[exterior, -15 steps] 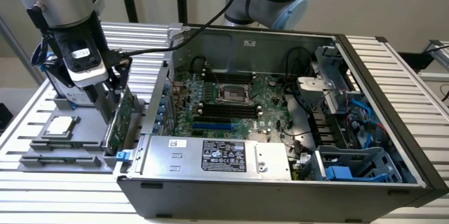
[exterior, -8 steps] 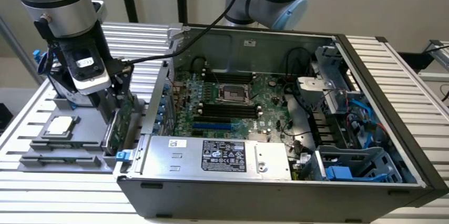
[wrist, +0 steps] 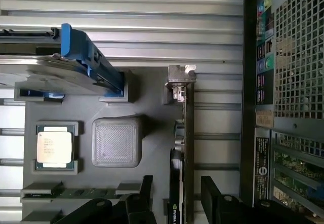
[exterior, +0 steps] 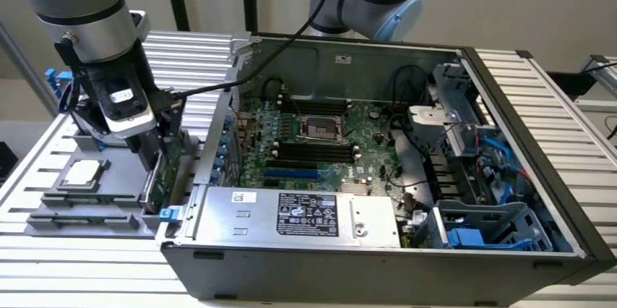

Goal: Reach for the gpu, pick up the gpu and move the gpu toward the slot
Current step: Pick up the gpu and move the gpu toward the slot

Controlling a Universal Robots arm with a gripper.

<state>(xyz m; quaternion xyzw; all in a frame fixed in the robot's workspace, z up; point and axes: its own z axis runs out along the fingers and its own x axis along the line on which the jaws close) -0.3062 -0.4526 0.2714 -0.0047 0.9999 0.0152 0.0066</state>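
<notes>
1. Silver ribbed worktop lies under everything. On it sits an open computer case. Inside the case you can see the green motherboard.
2. A grey tray rests on the worktop, just beside the case, on the exterior view's left. It holds spare parts: a square silver chip and a hard drive with a blue frame.
3. The gpu stands on its thin edge in the tray, on the side nearest the case. In the wrist view the gpu looks like a long narrow blade with a silver metal bracket at its far end.
4. Its long side runs along the outside wall of the case.
5. The gripper hangs right over the gpu, with the arm pointing straight down.
6. In the wrist view the gripper is spread wide. One of its black fingers is on each side of the card. A small gap shows on both sides, so it holds nothing yet.
7. The fingers face the flat sides of the card and cross its long line, so they look lined up to pinch it.
8. A blue slot sits on the motherboard, inside the case and well apart from the gpu. The card has not been lifted.
</notes>
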